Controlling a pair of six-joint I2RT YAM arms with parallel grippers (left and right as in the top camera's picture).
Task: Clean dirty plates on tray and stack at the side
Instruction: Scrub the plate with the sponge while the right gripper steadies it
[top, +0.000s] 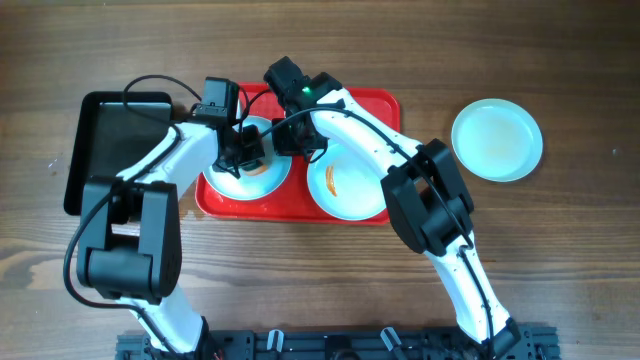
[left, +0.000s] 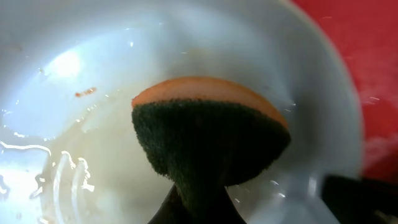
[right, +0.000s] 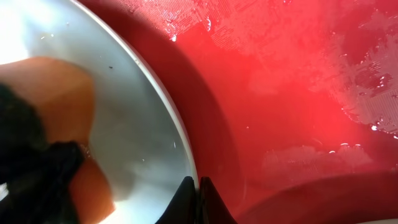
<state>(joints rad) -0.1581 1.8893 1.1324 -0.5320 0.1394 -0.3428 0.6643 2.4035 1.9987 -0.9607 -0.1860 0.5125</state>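
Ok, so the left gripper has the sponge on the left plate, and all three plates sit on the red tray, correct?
Not quite. Only two sit on the red tray: the left plate and the middle plate. The third plate lies on the table to the tray's right, as the overhead view shows. The left gripper does have the sponge on the left plate.

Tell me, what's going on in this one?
The left tool holds a sponge pressed into one plate on the red tray; a few orange specks show in it. The right tool is shut on that plate's rim, apparently steadying it. A second plate on the tray shows an orange smear. A third plate sits on the table to the right.
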